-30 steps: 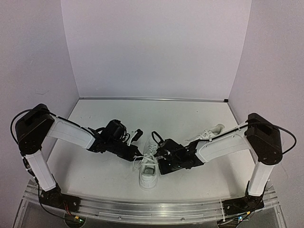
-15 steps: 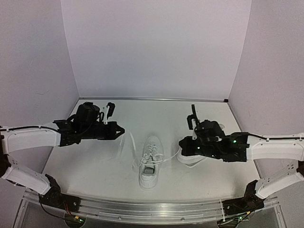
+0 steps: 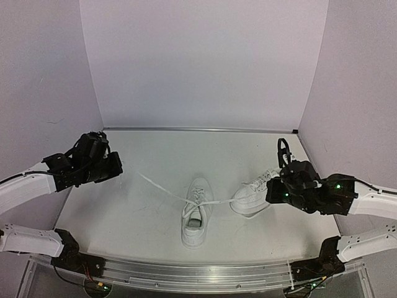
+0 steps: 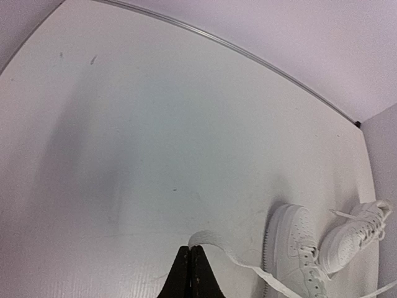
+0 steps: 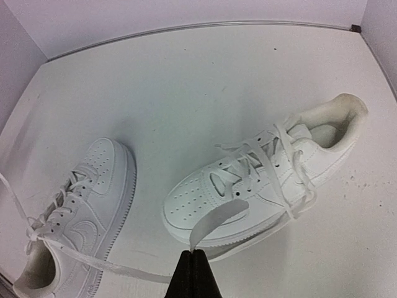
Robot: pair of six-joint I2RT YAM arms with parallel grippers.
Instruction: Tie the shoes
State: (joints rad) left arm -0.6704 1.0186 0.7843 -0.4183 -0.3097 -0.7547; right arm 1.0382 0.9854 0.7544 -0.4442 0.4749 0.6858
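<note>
White lace ends [image 5: 214,217] sit clenched in the left fingers [image 4: 183,280] and right fingers [image 5: 188,277], now swung wide apart, likely cinching the knot on the shoe [image 3: 197,218] between them.

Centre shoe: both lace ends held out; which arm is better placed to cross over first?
Left, probably: left gripper pinches its lace over bare table, while the second shoe lies between the right gripper and the centre shoe.

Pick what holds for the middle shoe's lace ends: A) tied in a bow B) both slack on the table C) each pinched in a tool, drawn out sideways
C: left tool and right tool are each shut on a lace running from the middle shoe.
</note>
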